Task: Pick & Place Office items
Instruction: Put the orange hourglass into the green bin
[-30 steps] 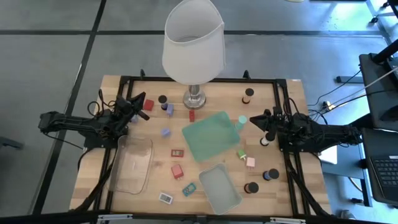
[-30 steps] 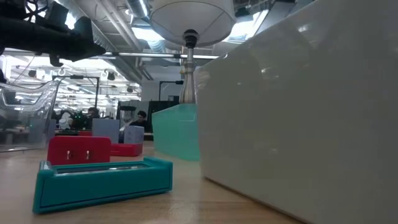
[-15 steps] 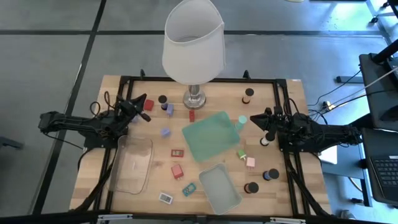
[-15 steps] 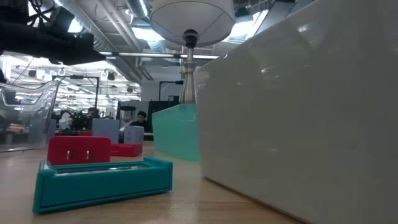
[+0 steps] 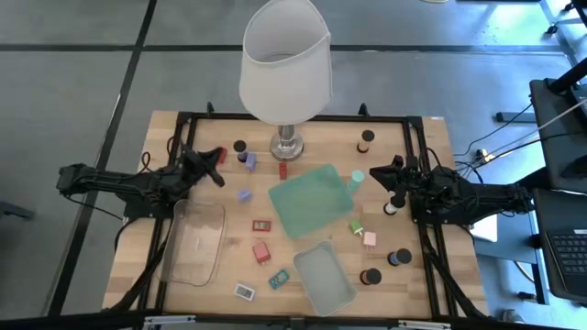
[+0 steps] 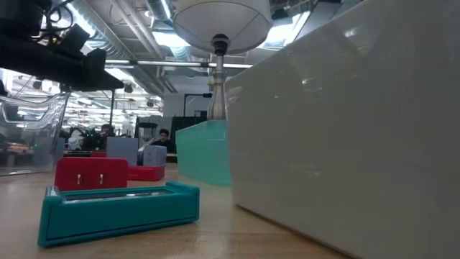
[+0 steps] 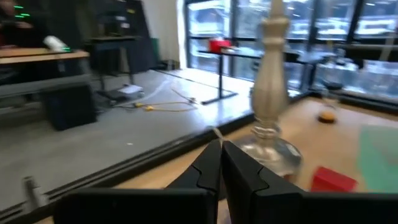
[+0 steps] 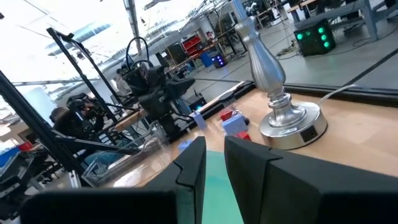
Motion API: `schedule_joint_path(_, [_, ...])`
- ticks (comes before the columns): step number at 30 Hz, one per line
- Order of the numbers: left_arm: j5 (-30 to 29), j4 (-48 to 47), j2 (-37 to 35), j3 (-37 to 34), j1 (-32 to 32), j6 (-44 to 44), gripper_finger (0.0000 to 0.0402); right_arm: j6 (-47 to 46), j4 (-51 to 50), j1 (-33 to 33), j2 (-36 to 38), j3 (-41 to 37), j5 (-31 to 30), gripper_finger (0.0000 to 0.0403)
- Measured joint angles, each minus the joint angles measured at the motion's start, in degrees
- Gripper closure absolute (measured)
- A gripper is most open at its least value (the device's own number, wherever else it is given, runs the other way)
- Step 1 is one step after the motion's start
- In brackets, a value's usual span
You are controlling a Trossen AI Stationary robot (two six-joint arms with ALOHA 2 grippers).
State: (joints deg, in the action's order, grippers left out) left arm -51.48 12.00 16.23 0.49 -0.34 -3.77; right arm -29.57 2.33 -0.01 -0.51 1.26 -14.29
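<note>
With the office items still scattered over the table (image 5: 431, 266), the left hand (image 5: 215, 176) hovers closed and the right hand (image 5: 377, 175) part open, both empty, so next one must open over the red block (image 5: 218, 154).

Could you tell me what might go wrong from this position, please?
The left gripper is shut and seems empty, close to the lamp base and the red block; a careless swing could knock either. The right gripper, part open, sits beside the mint-topped cylinder at the large mint tray and could tip it.
</note>
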Motion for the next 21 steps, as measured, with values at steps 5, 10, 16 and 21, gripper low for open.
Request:
schedule_joint_path(5, [3.73, -0.23, 0.0, 0.0, 0.0, 0.0, 0.039, 0.01, 0.11, 0.0, 0.0, 0.0, -0.74, 0.0339])
schedule_joint_path(10, [3.8, -0.23, 0.0, 0.0, 0.0, 0.0, 0.0393, 0.03, 1.53, -0.01, 0.0, 0.0, -0.93, 0.0339])
schedule_joint_path(16, [3.81, -0.23, 0.0, 0.0, 0.0, 0.0, 0.0394, 0.03, 1.57, -0.02, 0.0, 0.0, -6.59, 0.0339])
schedule_joint_path(21, [3.81, -0.23, 0.0, 0.0, 0.0, 0.0, 0.0391, 4.54, 1.58, -0.04, 0.0, 0.0, -12.3, 0.0334])
